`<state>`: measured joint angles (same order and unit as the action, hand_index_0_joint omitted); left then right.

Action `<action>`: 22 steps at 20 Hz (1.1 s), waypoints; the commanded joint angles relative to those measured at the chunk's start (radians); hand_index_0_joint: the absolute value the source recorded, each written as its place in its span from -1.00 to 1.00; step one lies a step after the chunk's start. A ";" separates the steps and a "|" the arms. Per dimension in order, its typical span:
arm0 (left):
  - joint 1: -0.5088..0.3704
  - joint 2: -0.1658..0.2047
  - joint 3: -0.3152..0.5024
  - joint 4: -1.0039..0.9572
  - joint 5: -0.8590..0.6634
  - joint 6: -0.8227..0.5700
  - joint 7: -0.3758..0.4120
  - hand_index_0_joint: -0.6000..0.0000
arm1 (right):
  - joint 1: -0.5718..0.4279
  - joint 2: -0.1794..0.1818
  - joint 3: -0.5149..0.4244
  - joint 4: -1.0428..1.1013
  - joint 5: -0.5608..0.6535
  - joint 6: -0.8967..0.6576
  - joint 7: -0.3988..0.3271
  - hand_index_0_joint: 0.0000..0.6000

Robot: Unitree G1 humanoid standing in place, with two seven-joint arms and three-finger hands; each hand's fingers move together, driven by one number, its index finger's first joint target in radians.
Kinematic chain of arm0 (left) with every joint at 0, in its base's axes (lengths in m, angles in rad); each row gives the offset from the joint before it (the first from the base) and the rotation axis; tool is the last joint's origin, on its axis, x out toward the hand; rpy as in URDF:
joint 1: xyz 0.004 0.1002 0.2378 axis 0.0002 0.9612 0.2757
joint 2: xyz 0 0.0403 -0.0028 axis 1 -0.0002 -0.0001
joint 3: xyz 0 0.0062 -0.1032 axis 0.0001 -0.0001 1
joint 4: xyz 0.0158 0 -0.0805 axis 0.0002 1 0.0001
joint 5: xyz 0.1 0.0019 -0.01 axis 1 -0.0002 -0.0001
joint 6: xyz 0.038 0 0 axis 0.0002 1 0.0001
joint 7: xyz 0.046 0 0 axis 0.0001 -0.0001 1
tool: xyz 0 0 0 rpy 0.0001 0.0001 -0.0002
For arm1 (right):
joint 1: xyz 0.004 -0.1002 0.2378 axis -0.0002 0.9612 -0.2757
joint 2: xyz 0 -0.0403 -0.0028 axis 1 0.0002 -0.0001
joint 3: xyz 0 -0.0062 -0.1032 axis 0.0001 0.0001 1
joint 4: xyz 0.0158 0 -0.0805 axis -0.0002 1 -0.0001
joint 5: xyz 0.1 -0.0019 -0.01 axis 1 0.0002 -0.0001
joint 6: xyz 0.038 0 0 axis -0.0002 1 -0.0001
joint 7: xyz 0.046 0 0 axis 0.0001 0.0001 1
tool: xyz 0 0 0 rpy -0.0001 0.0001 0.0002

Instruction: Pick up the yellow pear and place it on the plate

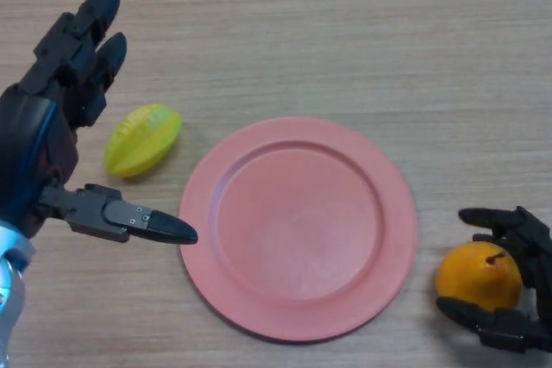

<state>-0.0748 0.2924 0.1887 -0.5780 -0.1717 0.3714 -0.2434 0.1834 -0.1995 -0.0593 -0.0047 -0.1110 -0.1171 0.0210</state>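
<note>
The yellow pear (477,276) lies on the table at the lower right, just right of the pink plate (297,227). My right hand (526,252) comes in from the right edge, its fingers and thumb curled round the pear from the far and near sides. The pear rests on the table, stem up. My left hand (47,140) is open at the left, fingers straight and pointing away, thumb reaching toward the plate's left rim. The plate holds nothing.
A yellow-green ridged fruit (142,139) lies on the table left of the plate, between my left hand's fingers and thumb, apart from both. The table is light wood.
</note>
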 commanded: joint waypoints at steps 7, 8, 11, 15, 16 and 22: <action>-0.031 0.045 0.084 -0.069 -0.040 -0.098 0.062 1.00 | -0.105 -0.037 -0.047 -0.356 0.111 0.275 0.161 1.00; -0.030 0.046 0.085 -0.074 -0.035 -0.092 0.061 1.00 | -0.120 -0.036 -0.032 -0.368 0.122 0.304 0.167 1.00; -0.015 0.038 0.079 -0.105 -0.025 -0.073 0.048 1.00 | -0.219 -0.018 0.074 -0.348 0.123 0.328 0.154 1.00; 0.008 0.025 0.098 -0.133 -0.053 -0.092 0.056 1.00 | -0.294 0.007 0.209 -0.280 0.122 0.306 0.132 1.00; 0.016 0.025 0.106 -0.139 -0.060 -0.086 0.053 1.00 | -0.309 0.008 0.235 -0.249 0.112 0.281 0.118 1.00; 0.053 0.018 0.154 -0.166 -0.063 -0.096 0.051 1.00 | -0.399 0.009 0.423 0.000 0.129 0.045 -0.019 1.00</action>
<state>0.0036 0.2875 0.2741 -0.6837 -0.2278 0.3803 -0.2101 -0.1734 -0.1866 0.3944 0.0581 -0.0260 0.0766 0.0288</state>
